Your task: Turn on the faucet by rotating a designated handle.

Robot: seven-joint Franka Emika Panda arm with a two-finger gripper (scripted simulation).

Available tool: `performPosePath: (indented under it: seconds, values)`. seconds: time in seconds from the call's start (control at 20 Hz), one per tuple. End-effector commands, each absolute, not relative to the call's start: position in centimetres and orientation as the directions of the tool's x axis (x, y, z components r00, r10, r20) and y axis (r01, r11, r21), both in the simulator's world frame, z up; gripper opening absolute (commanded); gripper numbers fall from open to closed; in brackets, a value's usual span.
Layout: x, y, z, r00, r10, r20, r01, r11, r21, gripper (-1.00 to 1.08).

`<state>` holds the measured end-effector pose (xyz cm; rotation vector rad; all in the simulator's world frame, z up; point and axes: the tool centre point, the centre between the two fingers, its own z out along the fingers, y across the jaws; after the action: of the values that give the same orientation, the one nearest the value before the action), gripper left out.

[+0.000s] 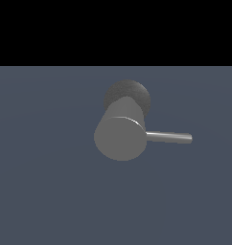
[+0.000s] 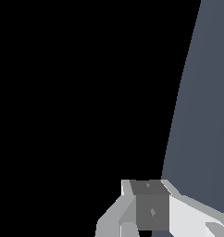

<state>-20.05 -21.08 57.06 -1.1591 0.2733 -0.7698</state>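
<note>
The faucet (image 1: 120, 136) stands on the bench (image 1: 46, 182), its handle (image 1: 168, 137) pointing toward the exterior view's right (untouched). The gripper (image 2: 148, 217) shows only partly; its spread is unclear.

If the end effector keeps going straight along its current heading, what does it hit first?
Probably nothing nearby. In the wrist view the end effector faces black void beside a strip of blue-grey floor; neither the faucet nor its handle is in its line. Depth is unclear, so take this as tentative.
</note>
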Motion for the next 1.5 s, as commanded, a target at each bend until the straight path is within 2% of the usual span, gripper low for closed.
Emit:
performPosePath:
  seconds: [0.0,0.4,0.8,1.15,1.45]
  values:
    - [-19.6,-22.8,56.1,0.699,-0.704,0.128,0.409,0.247,-0.878,-1.0]
    - [-17.5,-28.8,50.3,0.613,-0.778,-0.139,0.417,0.468,-0.779,-1.0]
    - [-15.4,-32.9,41.4,0.504,-0.744,-0.439,0.4,0.651,-0.645,-1.0]
    - [-14.0,-34.2,31.9,0.379,-0.625,-0.682,0.369,0.778,-0.508,-1.0]
    - [-13.4,-33.2,23.0,0.248,-0.471,-0.846,0.333,0.862,-0.382,-1.0]
